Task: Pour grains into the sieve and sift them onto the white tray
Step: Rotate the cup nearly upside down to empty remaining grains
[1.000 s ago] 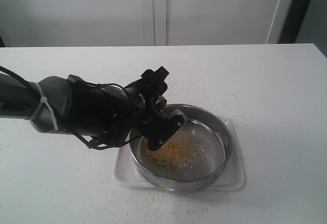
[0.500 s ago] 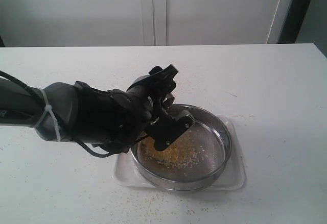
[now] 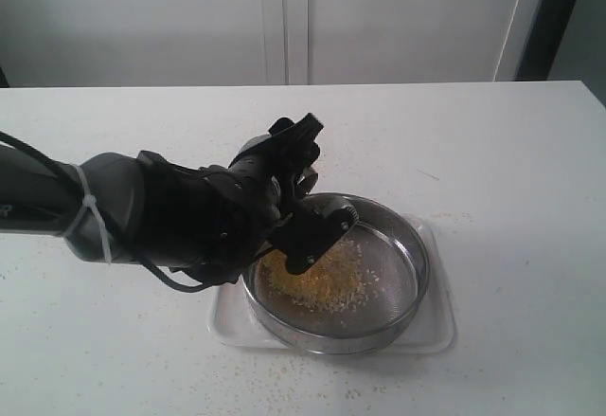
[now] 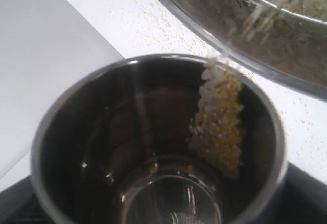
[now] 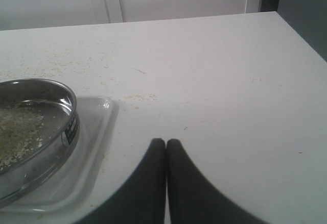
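My left gripper [image 3: 308, 231] is shut on a small steel cup [image 4: 102, 147], tipped over the left rim of the sieve [image 3: 409, 245]; in the exterior view the arm hides most of the cup. A streak of grains [image 4: 217, 117] slides along the cup's inner wall and off its lip toward the sieve wall [image 4: 255, 30]. A yellow and whitish pile of grains [image 3: 327, 279] lies on the mesh. The sieve stands in the white tray [image 3: 440, 326]. My right gripper [image 5: 166, 143] is shut and empty, low over the table beside the tray [image 5: 97, 127] and the sieve [image 5: 67, 97].
Stray grains [image 3: 379, 151] are scattered over the white table around the tray, some next to its corner [image 5: 138, 97]. White cabinet doors [image 3: 284, 18] stand behind the table's far edge. The right gripper does not show in the exterior view.
The left wrist has swung slightly up and back over the sieve's left rim with the cup tipped. The grain pile on the mesh has grown and spread.
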`<state>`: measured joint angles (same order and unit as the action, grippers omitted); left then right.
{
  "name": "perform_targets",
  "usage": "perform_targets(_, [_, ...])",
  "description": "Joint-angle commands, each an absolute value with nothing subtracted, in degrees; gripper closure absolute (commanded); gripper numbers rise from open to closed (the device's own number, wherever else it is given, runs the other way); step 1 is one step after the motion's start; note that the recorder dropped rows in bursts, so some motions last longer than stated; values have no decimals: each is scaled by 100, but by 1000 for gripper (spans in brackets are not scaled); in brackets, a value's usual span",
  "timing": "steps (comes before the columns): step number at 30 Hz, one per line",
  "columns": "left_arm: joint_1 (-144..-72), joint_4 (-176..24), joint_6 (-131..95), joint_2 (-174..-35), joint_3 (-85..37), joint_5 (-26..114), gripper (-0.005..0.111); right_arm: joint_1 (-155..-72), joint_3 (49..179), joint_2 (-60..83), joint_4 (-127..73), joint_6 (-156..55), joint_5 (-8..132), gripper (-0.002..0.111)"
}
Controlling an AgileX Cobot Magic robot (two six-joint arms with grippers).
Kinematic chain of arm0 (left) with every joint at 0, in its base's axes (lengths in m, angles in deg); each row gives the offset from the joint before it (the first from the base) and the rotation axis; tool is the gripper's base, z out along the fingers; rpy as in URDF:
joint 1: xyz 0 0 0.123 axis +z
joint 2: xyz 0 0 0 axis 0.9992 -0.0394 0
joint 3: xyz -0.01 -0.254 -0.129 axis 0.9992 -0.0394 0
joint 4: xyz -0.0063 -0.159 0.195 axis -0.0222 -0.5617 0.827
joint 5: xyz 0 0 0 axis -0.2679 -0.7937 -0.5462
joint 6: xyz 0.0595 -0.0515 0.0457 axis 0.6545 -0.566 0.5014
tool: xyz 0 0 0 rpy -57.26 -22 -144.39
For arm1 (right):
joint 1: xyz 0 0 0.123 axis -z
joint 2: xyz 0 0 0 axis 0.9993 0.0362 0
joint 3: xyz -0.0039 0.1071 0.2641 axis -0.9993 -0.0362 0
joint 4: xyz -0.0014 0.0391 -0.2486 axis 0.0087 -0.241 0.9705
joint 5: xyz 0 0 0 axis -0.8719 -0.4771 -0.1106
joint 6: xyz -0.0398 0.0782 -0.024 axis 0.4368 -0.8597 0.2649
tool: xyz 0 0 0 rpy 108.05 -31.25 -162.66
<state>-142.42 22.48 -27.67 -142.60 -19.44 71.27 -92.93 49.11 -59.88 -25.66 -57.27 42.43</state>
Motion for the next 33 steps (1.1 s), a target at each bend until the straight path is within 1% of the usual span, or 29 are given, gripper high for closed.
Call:
perform_targets(1, [-14278,2362,-2817,-14223,-1911,7262,107,-9260,4882,-6014,-2554,-5715,4288,108])
perform_targets(33, [-14376,2362,-2784,-14223,-1911,7846,107,-9260,4882,-6014,-2554,-5715,4288,108])
